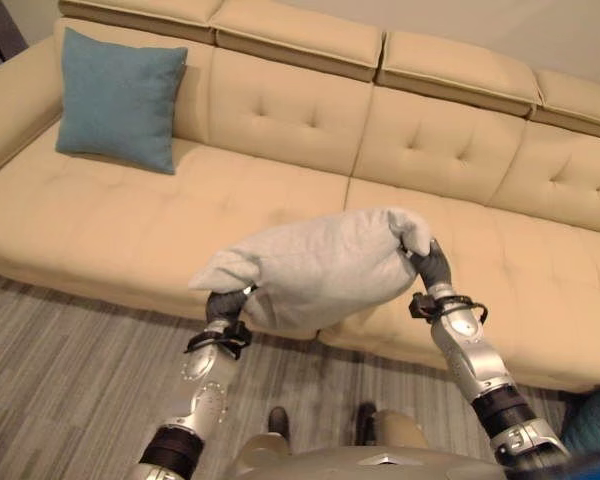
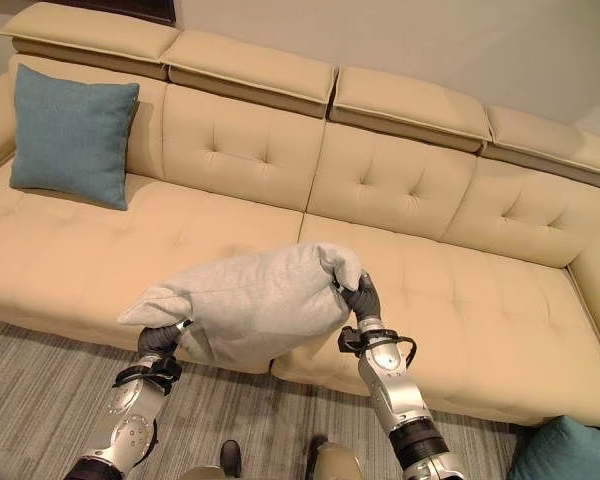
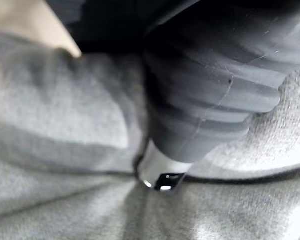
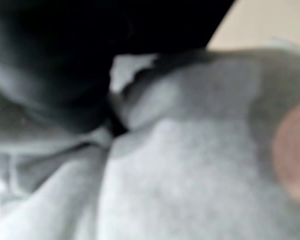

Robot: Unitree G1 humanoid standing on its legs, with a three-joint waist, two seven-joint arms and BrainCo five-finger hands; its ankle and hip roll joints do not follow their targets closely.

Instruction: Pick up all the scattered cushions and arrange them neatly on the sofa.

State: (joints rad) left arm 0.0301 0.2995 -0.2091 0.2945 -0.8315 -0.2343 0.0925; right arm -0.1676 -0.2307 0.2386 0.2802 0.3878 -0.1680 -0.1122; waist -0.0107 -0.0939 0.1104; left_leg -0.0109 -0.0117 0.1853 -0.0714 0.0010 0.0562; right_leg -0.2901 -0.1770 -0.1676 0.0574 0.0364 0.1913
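Cushions are mid-transfer: the cream sofa (image 2: 400,190) fills the background, a teal cushion (image 2: 72,132) propped at its left end. Before its front edge the grey cushion (image 2: 245,300) hangs between left hand (image 2: 158,342) and right hand (image 2: 360,296) — fingers closed on fabric, each gripping a corner. Next — carry forward, set down upright. No legible writing.
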